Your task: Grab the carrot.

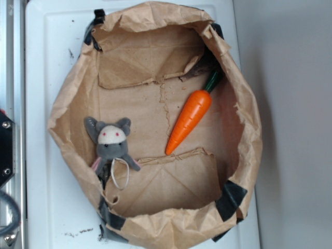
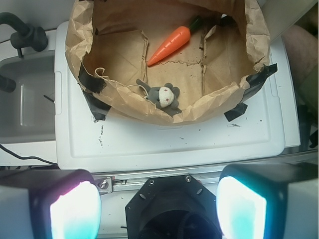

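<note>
The carrot (image 1: 189,120) is glossy orange with a dark green stem. It lies slanted on the floor of an opened brown paper bag (image 1: 248,119), right of centre, tip pointing down-left. In the wrist view the carrot (image 2: 170,45) sits far off at the top, inside the bag (image 2: 79,47). My gripper (image 2: 158,209) hangs well back from the bag, over the black robot base. Its two glowing pads (image 2: 75,211) stand wide apart with nothing between them, so it is open. The exterior view does not show the gripper.
A small grey plush mouse (image 1: 110,140) with a white face lies in the bag's left part, near the rim (image 2: 164,97). The bag rests on a white plastic lid (image 2: 174,142). A grey sink basin (image 2: 25,99) lies to the left, and black tape patches (image 1: 231,199) sit on the bag.
</note>
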Tool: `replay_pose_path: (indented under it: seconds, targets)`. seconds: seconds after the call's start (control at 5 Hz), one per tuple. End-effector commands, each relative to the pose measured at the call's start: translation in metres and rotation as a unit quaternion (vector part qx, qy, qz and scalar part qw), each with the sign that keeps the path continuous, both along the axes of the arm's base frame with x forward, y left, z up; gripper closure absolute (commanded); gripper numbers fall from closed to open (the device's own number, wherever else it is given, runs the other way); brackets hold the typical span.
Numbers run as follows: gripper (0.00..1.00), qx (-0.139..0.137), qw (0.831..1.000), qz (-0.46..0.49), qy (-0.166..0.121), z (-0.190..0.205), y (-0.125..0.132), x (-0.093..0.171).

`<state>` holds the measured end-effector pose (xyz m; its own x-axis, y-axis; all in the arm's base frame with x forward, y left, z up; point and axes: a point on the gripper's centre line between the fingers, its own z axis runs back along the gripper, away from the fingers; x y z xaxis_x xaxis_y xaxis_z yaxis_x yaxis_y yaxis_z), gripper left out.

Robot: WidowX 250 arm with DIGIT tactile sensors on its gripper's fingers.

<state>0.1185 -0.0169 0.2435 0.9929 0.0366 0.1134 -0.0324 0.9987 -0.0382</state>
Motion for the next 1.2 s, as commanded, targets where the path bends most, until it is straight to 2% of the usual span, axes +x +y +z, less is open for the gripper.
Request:
replay_pose_path:
  seconds: [0.0, 0.2, 0.4, 1.0]
  targets:
    - [0.0, 0.0, 1.0, 0.0, 0.0, 0.0, 0.0, 0.0]
    - [0.0, -0.008, 0.999, 0.044, -0.008, -0.006, 0.016, 0.05]
    - [0.0, -0.024, 0.996, 0.081, 0.004, -0.019, 0.026, 0.099]
    - [0.0, -0.024, 0.996, 0.081, 0.004, -0.019, 0.026, 0.099]
